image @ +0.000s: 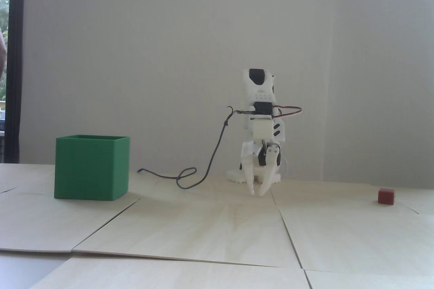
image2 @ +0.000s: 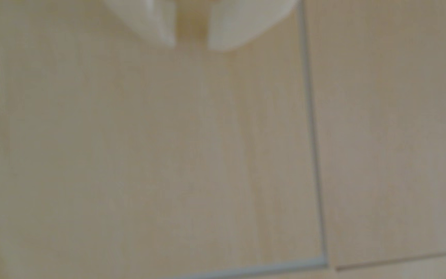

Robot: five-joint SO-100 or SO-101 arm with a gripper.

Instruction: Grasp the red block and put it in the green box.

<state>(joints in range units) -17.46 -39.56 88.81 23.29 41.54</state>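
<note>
The arm (image: 259,126) is built of white plastic shells with black motor blocks set into them: one black block shows at the rounded top of the shell, another sits just below it across the middle. A grid of small dots marks the white shell between these two blocks. A looped bundle of red and dark wires juts out beside the middle block, and a thin dark cable (image: 203,170) trails from the other side of that block. Two black slots mark the white housing under the block. The pincer (image: 257,193) has two white, tapering, pointed fingers (image2: 152,21), blurred in the wrist view.
</note>
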